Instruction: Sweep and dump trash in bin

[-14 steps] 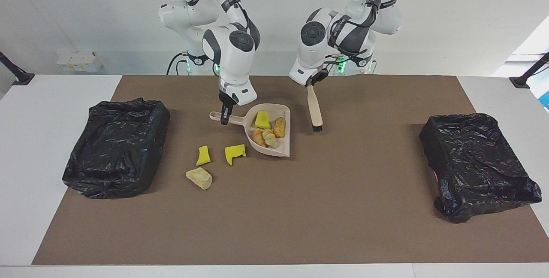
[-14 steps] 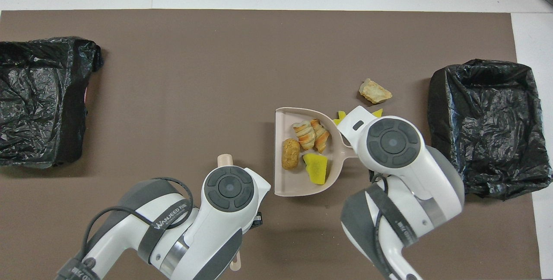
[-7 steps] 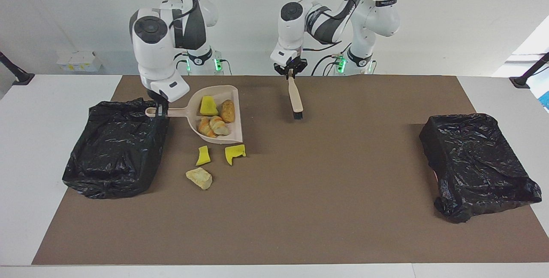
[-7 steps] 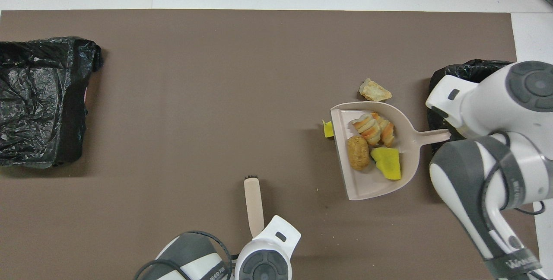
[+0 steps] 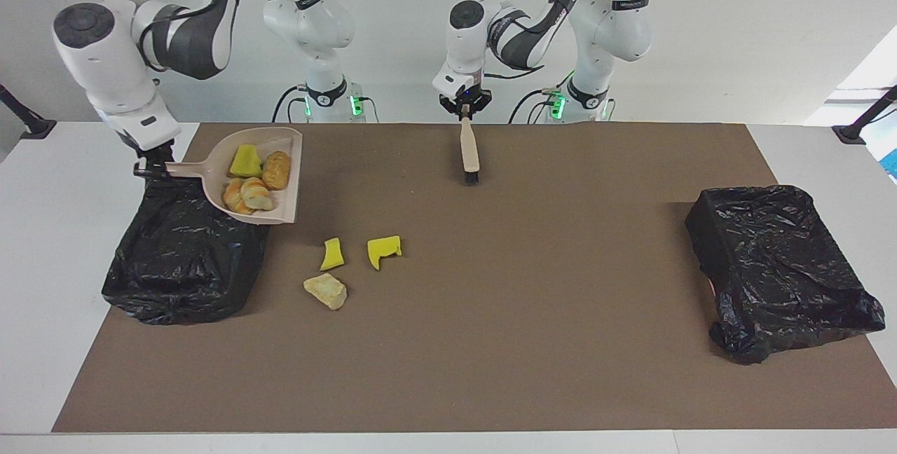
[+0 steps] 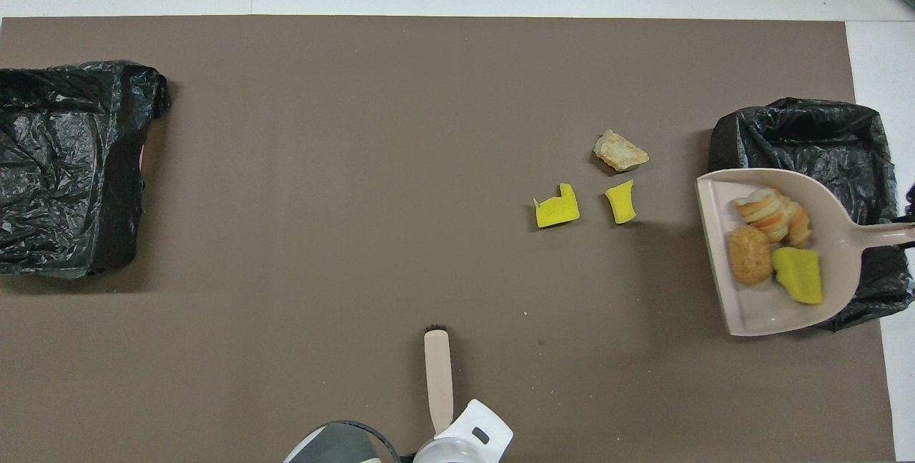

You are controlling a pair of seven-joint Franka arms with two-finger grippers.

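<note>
Trash (image 5: 254, 177) rides in dustpan (image 5: 280, 212) over bin (image 5: 183, 258), right end effector (image 5: 149, 167) clamped on handle (left end effector (image 5: 464, 115) clamped on brush (image 5: 468, 153) near desk's robot edge).

The right end effector (image 5: 155, 162) grips the dustpan (image 5: 256, 175) handle over the bin (image 5: 183, 251), at nine o'clock. The left end effector (image 5: 464, 112) holds the brush (image 5: 469, 154) at twelve. Three scraps (image 5: 350, 265) lie mid-bench.

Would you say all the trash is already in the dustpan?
No, three scraps lie on the mat, apart from the dustpan that the right gripper holds over the bin.
</note>
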